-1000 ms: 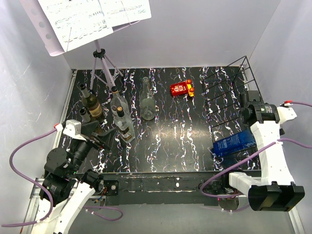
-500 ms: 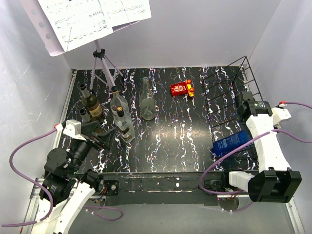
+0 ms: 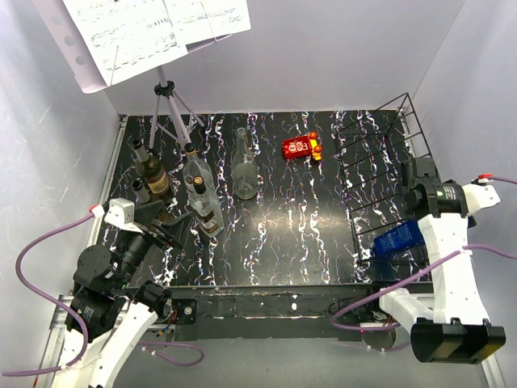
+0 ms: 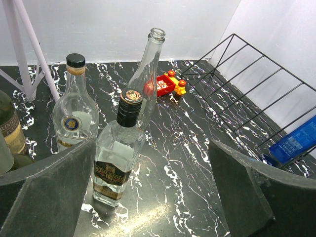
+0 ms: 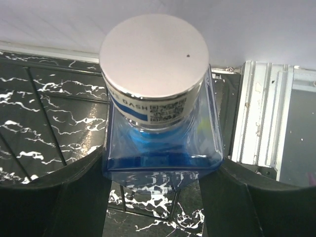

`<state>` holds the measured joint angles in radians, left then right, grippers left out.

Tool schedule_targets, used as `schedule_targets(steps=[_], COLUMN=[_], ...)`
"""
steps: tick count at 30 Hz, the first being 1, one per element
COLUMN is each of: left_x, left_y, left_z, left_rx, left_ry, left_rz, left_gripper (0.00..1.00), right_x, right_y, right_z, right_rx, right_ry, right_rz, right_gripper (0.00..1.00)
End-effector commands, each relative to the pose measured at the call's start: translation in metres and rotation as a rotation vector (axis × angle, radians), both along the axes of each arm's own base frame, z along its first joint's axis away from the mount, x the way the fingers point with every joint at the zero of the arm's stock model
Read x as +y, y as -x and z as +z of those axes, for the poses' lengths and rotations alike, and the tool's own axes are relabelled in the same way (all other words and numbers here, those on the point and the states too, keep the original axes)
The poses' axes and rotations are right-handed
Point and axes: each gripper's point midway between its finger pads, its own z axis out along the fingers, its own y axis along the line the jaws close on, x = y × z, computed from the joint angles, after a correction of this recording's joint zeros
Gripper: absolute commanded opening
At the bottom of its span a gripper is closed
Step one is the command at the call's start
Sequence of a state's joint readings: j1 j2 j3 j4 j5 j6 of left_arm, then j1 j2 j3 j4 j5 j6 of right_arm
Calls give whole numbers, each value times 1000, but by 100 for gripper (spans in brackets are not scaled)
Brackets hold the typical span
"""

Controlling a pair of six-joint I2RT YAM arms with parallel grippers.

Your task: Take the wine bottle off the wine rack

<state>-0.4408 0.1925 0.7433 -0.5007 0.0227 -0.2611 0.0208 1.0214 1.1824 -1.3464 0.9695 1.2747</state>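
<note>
The right wrist view alone shows the grasp: the right gripper (image 5: 158,165) has its dark fingers (image 5: 64,197) pressed against both sides of the blue wine bottle (image 5: 158,98), silver cap toward the camera, thin wires and a metal rail (image 5: 256,113) behind it. From above, that bottle (image 3: 400,237) sits at lower right, at the near end of the wine rack (image 3: 380,153); whether it rests on the wires cannot be told. The left wrist view shows the left gripper (image 4: 152,148) spread wide, gripping nothing. Just beyond stands a clear bottle with a black foil cap (image 4: 118,163), then a round clear bottle (image 4: 75,118), a tall uncapped bottle (image 4: 148,74) and a dark bottle (image 4: 10,128) at the left edge. The rack's bars (image 4: 247,94) slope up at right. The table (image 3: 283,234) is black marble with white veins, enclosed by pale walls. A red toy car (image 3: 300,147) lies toward the back, and a music stand (image 3: 153,32) holding sheet music fills the upper left.
</note>
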Motion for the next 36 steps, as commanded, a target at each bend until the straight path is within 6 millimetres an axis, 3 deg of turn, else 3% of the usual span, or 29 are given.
schedule_targets(steps=[1,7,10,16,22,29,36], left_x=[-1,0,0,0,0,6,7], left_y=[-5,-5,-4,-4,-3,-5,-4], left_z=[-6,-5,-5,-5,-4,-3,-2], left_rx=[17,14,12,10,8,3,-5], left_ry=[-23,-22,-20,-21,-18,-14,-10], left_rz=[7,8,8,6,8,41,46], left_gripper=[98,98,98,98,98,98,98], right_x=[-9,6,14,37,67,162,236], right_y=[22,-2,-8,-26,-43,-64,-66], right_z=[45,69,75,96,103,121,142], right_rx=[-49,-230,-240,-326,-392,-621,-889], right_ry=[80,98,87,83,72,169,207], right_rz=[69,290,370,572,786,1433,1895], right_gripper=[1,1,1,1,1,1,1])
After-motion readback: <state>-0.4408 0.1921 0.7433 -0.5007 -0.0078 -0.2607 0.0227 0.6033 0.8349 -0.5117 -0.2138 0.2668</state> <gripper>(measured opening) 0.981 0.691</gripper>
